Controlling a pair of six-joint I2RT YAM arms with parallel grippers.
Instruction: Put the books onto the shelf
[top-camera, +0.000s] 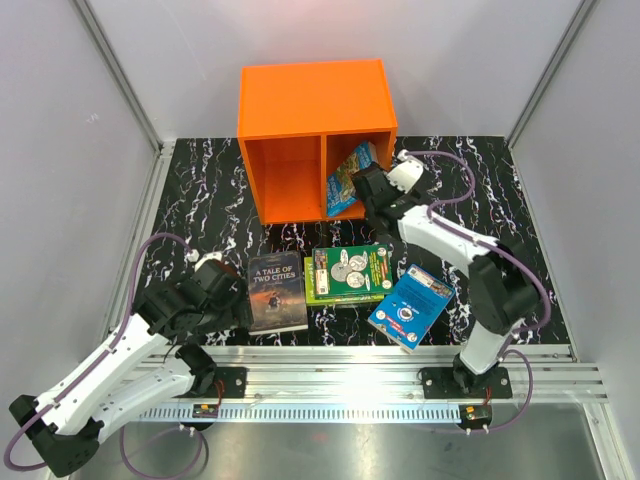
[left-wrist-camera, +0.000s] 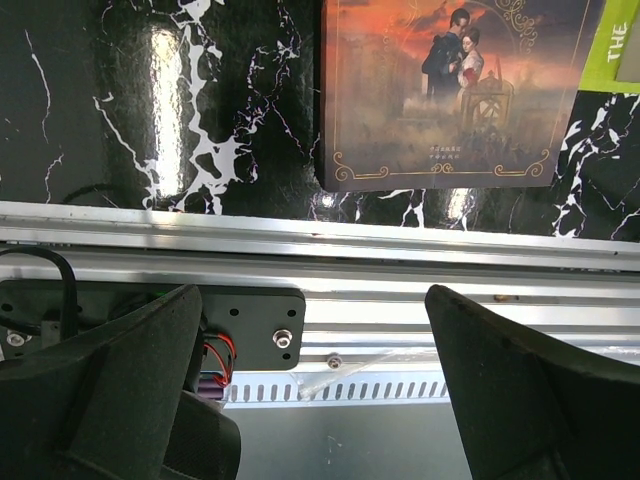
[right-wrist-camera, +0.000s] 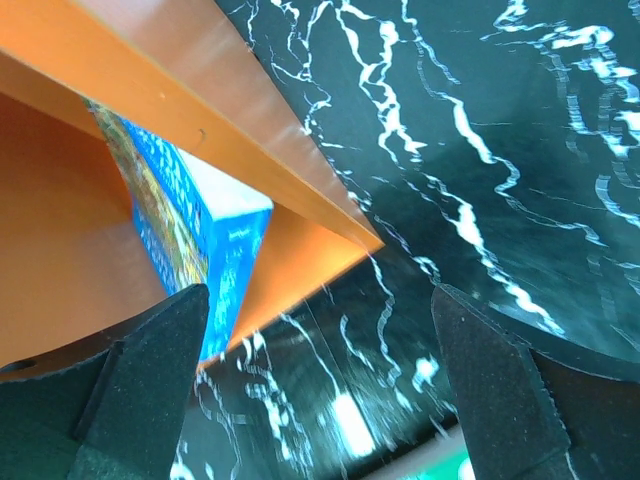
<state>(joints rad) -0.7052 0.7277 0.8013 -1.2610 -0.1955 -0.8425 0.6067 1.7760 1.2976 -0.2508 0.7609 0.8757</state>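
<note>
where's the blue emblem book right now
Top view: the blue book lies on the table, front right, just right of the green book.

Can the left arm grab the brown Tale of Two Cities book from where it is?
Probably yes. The left end effector is open and sits just beside the brown book. The book lies flat on the table, with nothing on top of it or between them.

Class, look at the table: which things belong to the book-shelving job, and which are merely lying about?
Belong to the job: orange shelf; blue illustrated book leaning in its right compartment; "A Tale of Two Cities"; green illustrated book; bright blue book.
Lying about: marbled black tabletop; aluminium rail; purple cables.
</note>
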